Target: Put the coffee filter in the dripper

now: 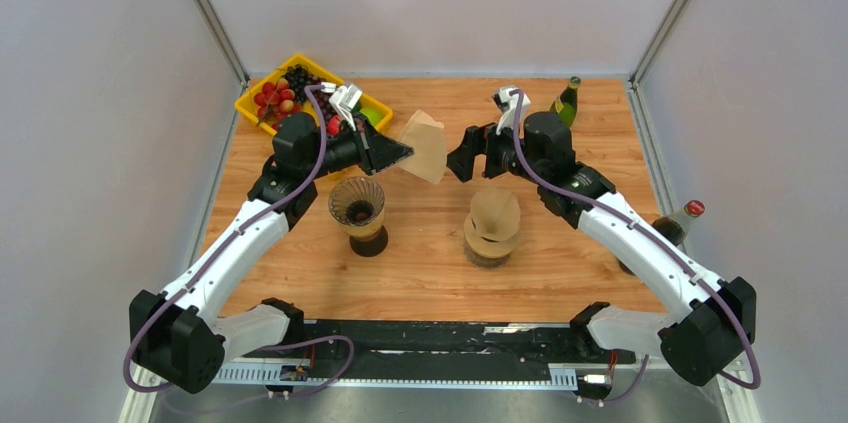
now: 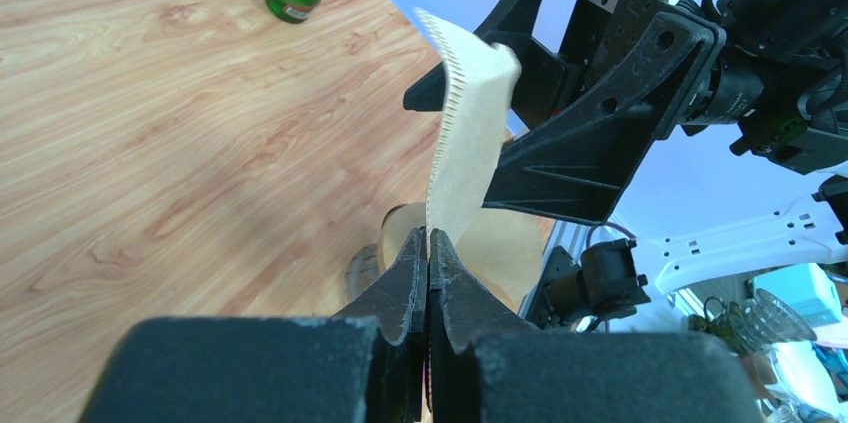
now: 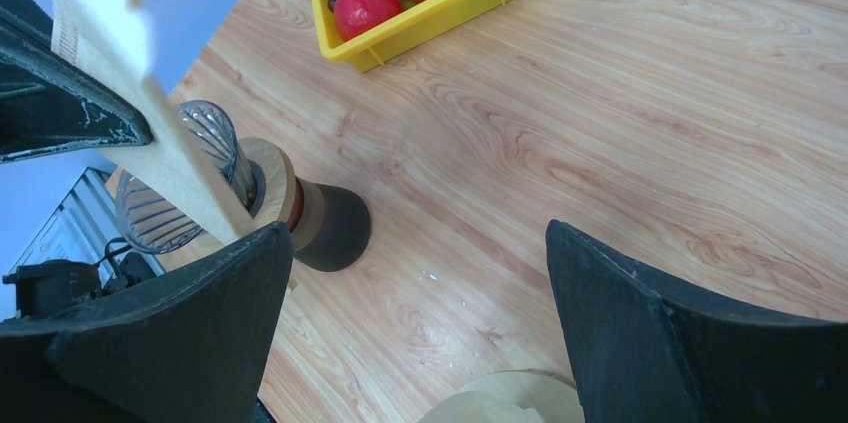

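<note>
Glass dripper [image 1: 357, 205]: landmark; stands upright on its dark base on the tabletop [image 1: 430, 273], in front of the left arm, with nothing in its mouth.
Stack of filters [image 1: 493, 221]: to the right of the dripper and about level with it, apart from it.
Red-capped bottle [image 1: 678, 223]: far to the right of the dripper, beside the right arm.
Filter [image 1: 425, 146]: one brown paper cone, held in the air behind and to the right of the dripper, off to the side of its mouth, flat and on edge.
Left hand [image 2: 428, 243]: clamped tight on one edge of the filter, behind and to the right of the dripper.
Right hand [image 1: 462, 153]: spread wide and holding nothing, just past the filter on the side away from the dripper; I cannot tell whether a finger touches the paper.
Yellow tray [image 3: 450, 13]: fruit inside, behind and to the left of the dripper.
Green bottle [image 1: 567, 100]: far behind and to the right of the dripper.
Progress: filter lifted, not yet seated.
Risk, shape: lowered while pinched flat, the paper would likely lie folded across the dripper instead of opening into a cone.
Risk, tearing: if the right hand closes and the two pull apart, the thin paper could crease or rip.
Risk, drop: let go off-centre, so light a sheet could drift onto the tabletop.
Risk, knock: a low hand could tip the dripper.
</note>
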